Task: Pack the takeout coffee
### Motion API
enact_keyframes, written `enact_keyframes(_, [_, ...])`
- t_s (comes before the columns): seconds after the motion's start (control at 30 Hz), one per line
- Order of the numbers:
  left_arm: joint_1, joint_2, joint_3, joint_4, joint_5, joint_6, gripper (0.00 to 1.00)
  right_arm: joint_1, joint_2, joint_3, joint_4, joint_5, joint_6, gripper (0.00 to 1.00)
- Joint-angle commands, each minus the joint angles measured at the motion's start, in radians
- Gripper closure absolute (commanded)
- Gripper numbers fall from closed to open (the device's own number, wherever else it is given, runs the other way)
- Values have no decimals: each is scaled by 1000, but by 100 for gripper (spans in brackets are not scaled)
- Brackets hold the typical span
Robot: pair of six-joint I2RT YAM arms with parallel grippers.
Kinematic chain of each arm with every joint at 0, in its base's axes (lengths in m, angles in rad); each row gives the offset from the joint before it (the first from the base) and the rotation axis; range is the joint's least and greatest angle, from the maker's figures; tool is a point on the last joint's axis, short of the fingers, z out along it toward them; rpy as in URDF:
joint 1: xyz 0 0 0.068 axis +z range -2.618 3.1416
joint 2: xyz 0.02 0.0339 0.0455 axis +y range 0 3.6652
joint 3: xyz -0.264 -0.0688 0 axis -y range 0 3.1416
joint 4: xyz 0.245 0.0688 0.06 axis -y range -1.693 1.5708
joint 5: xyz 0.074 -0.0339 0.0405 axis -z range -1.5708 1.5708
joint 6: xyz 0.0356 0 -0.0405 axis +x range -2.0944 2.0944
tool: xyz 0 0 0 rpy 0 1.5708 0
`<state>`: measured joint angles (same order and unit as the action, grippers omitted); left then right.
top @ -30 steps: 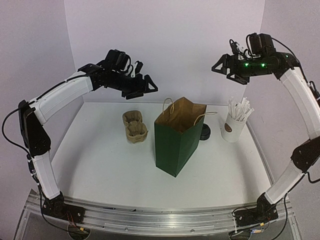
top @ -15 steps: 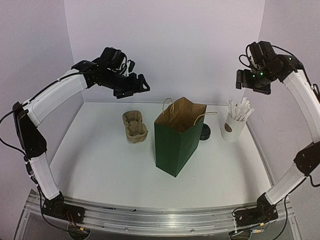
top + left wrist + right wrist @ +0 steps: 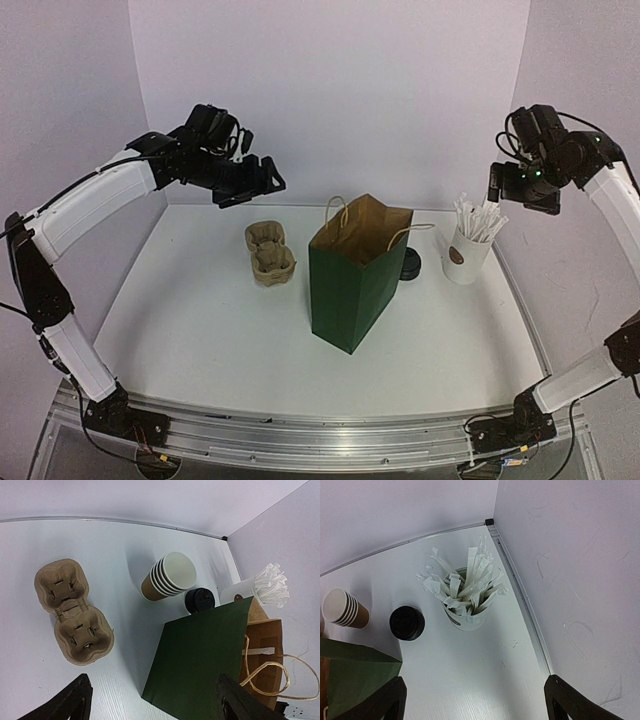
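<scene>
The takeout coffee shows as a nested stack of brown paper cups [image 3: 167,577] with white inner rims and a round black lid [image 3: 200,600] beside it, both standing behind the green paper bag [image 3: 350,280]. In the top view the bag hides the cups, and only the black lid [image 3: 410,265] peeks out. My left gripper [image 3: 248,187] hangs open high over the back left, above the pulp carrier. My right gripper [image 3: 527,198] hangs open high above the white cup of sticks [image 3: 468,248]. Neither holds anything.
A brown pulp cup carrier [image 3: 270,252] lies left of the bag. The bag stands open with twine handles [image 3: 272,672]. The white cup of paper-wrapped sticks [image 3: 465,602] sits near the right wall. The walls meet at a corner [image 3: 490,521] behind it.
Both arms have swung outward. The left gripper moved left and slightly down. The right gripper moved right and down toward the wall, turning to face the table. Both jaws opened a little wider.
</scene>
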<state>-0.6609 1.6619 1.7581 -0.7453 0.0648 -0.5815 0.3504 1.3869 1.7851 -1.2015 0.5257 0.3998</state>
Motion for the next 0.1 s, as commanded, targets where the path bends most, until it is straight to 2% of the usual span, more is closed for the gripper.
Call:
enact_keyframes(0.0, [0, -58, -9, 52, -37, -11, 16, 7, -21, -15, 4, 32, 29, 4])
enact_keyframes(0.07, [0, -80, -29, 75, -54, -14, 15, 7, -27, -26, 5, 28, 43, 4])
